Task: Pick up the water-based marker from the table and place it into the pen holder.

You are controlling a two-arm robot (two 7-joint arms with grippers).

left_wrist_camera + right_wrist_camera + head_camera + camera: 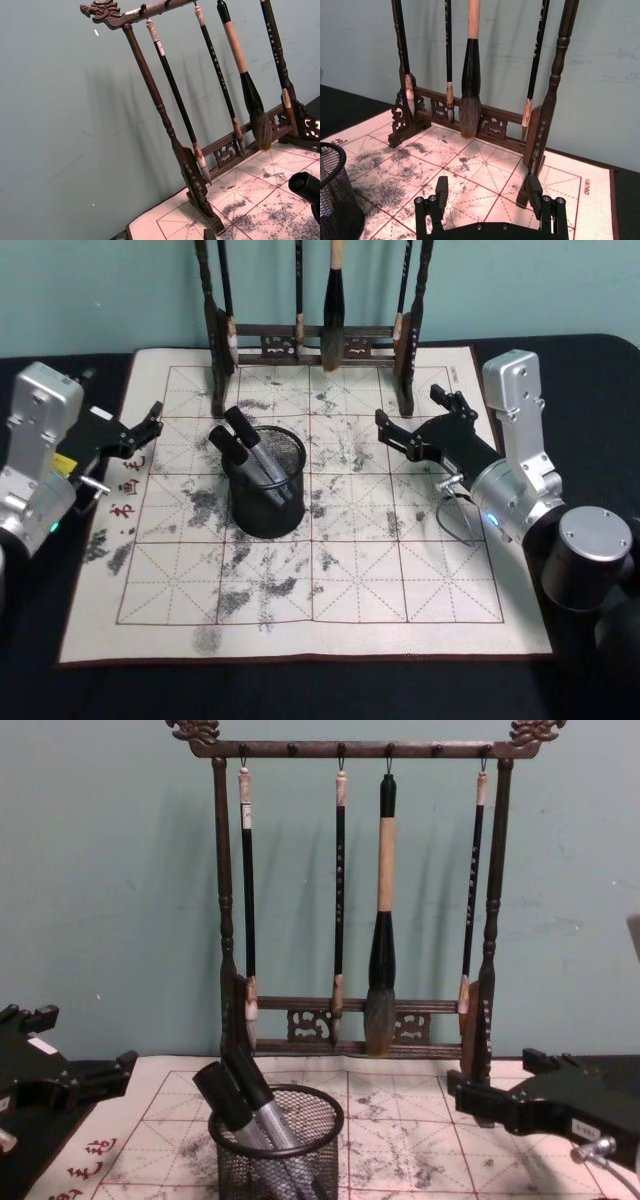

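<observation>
The left hand is being held low at the robot's left, fingers spread and empty. The right hand is being held forward on the right (its silver wrist angled inward), fingers likewise parted, nothing gripped.

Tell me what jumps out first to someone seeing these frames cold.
The tall wooden brush rack at the back of the mat, four brushes hanging, the fat one most prominent. Then the black mesh pen holder mid-mat on the ink-stained grid mat, with markers already leaning inside. The left tool and right tool flank it, both open and holding nothing.
</observation>
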